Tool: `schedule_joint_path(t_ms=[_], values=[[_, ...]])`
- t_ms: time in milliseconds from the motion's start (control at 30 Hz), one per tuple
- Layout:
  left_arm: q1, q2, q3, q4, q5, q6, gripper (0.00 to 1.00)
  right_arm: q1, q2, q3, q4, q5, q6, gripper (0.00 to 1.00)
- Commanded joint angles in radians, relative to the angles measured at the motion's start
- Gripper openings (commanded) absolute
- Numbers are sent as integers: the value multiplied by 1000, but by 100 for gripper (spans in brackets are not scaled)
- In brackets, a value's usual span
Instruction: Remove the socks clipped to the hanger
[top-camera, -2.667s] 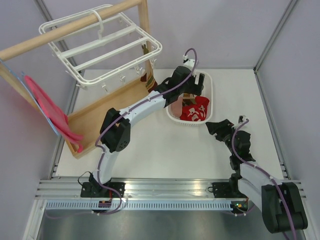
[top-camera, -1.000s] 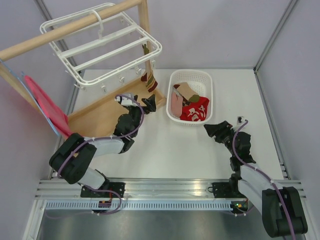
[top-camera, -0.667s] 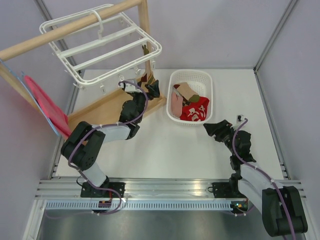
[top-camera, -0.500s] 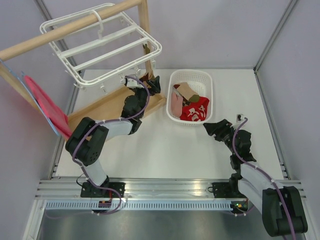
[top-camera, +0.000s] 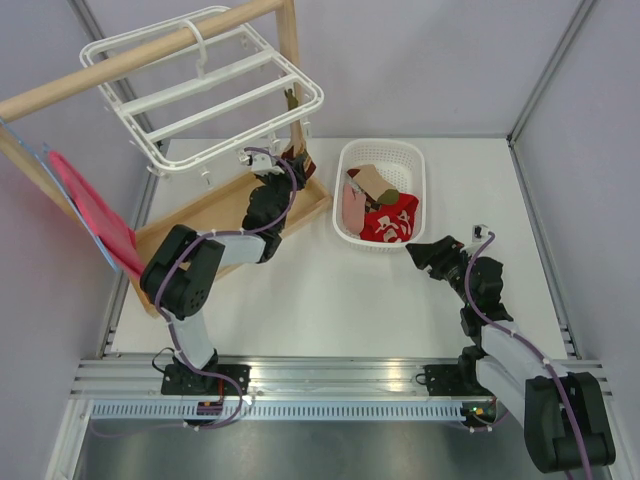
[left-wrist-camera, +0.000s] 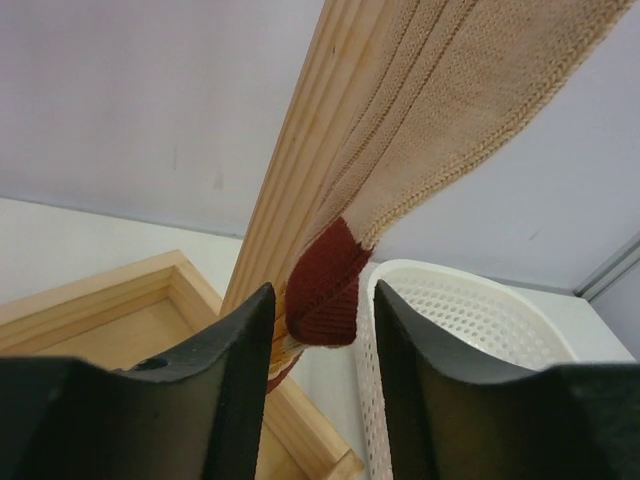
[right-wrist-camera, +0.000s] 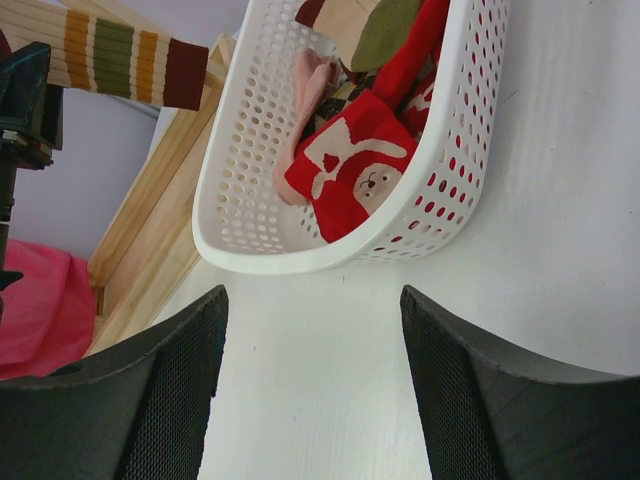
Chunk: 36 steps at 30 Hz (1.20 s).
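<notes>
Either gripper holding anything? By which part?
Nothing gripped. Left gripper is open, straddling the dark red tip of the hanging sock; right gripper open, empty.

The hanger (top-camera: 318, 96), at eleven o'clock in the top view, is smooth white plastic with a slight gloss. The wooden rack (top-camera: 140, 58) is pale wood with visible grain, satin rather than shiny. The hanging sock (left-wrist-camera: 440, 110) is ribbed beige knit with a dark red toe, matt and soft-looking. At one o'clock the basket (right-wrist-camera: 250, 150) is glossy white perforated plastic. Inside it, a red sock (right-wrist-camera: 350, 170) and a pale pink sock (right-wrist-camera: 300, 110) are matt cloth. The left gripper (left-wrist-camera: 322, 296) has smooth matt black fingers (left-wrist-camera: 210, 390) — the right gripper (right-wrist-camera: 310, 300) shows a fine mesh-like texture on its pads (right-wrist-camera: 150, 400). The table (right-wrist-camera: 560, 260) is matt white, faintly grained. The rail (top-camera: 330, 380) at six o'clock is ribbed bare metal.
</notes>
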Motion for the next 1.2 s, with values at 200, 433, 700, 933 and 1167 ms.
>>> schedule_joint_path(t_ms=[200, 433, 700, 933, 1167], values=[[5, 4, 53, 39, 55, 4, 10, -3, 23, 38, 18, -3, -33, 74], [4, -32, -18, 71, 107, 1, 2, -3, 7, 41, -8, 6, -50, 73], [-15, -180, -231, 131, 141, 1, 2, -3, -29, 48, -61, 26, -85, 73], [-99, -384, -452, 148, 59, 79, 2, -3, -38, 48, -109, 54, -128, 73], [-193, -686, -614, -19, 9, 151, 2, -3, -95, 45, -129, 26, -105, 73]])
